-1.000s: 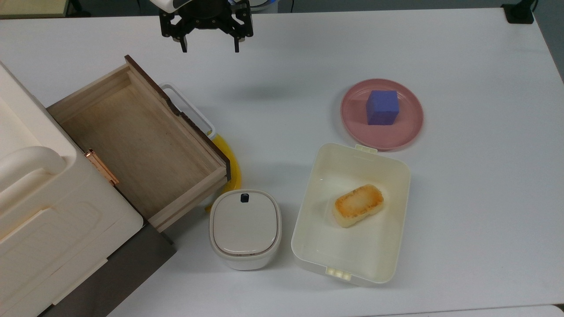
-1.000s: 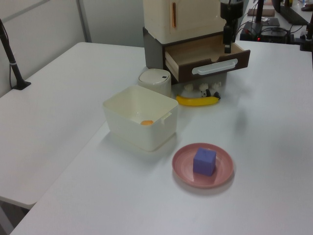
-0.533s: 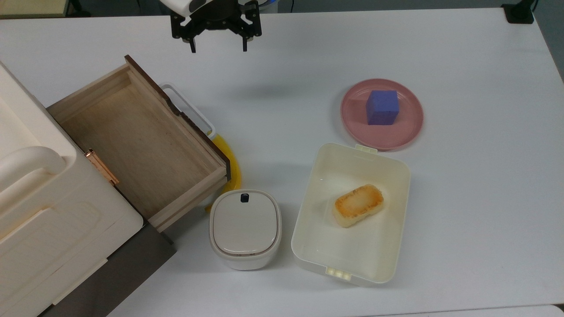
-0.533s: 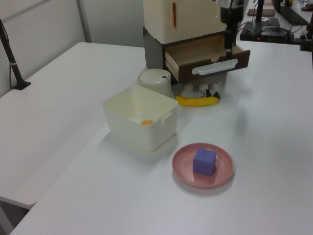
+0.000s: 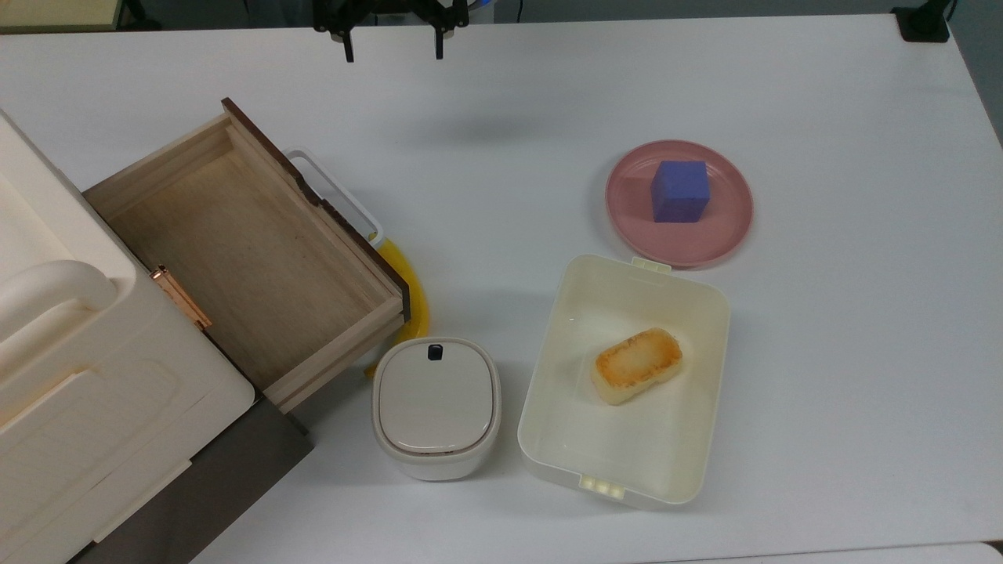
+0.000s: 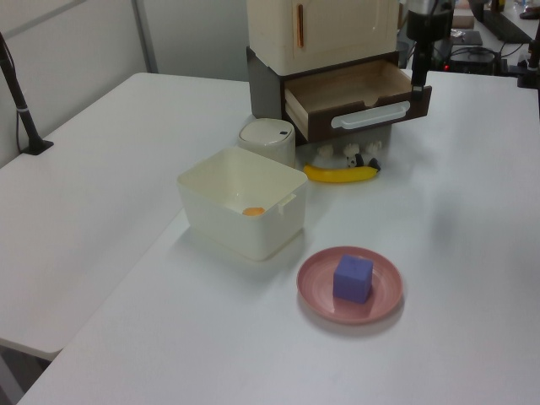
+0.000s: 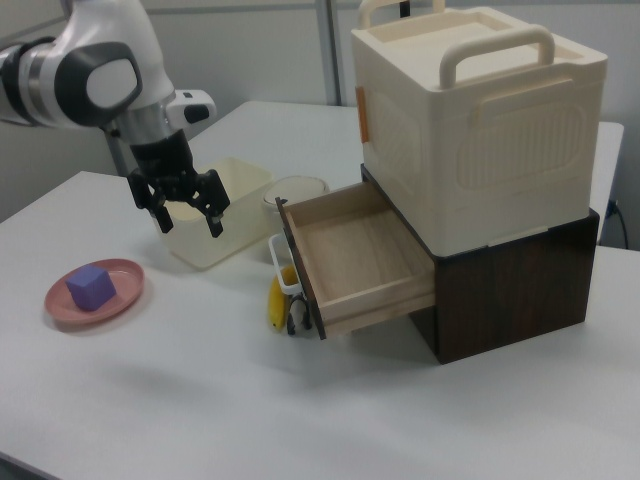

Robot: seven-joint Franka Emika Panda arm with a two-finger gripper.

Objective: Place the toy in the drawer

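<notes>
Claw (image 7: 186, 211) hangs spread and empty; under the drawer, your panda toy (image 6: 360, 159) looks light, rigid: pinch its body.

White table (image 5: 823, 439) under even light; pale partition wall (image 6: 76, 42) behind it; black cable (image 6: 17, 93) at its edge.

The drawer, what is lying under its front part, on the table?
Under the open drawer, the left view shows a yellow banana on the table, with the small black-and-white toy just behind it. In the top view the drawer covers the toy and part of the banana.
</notes>
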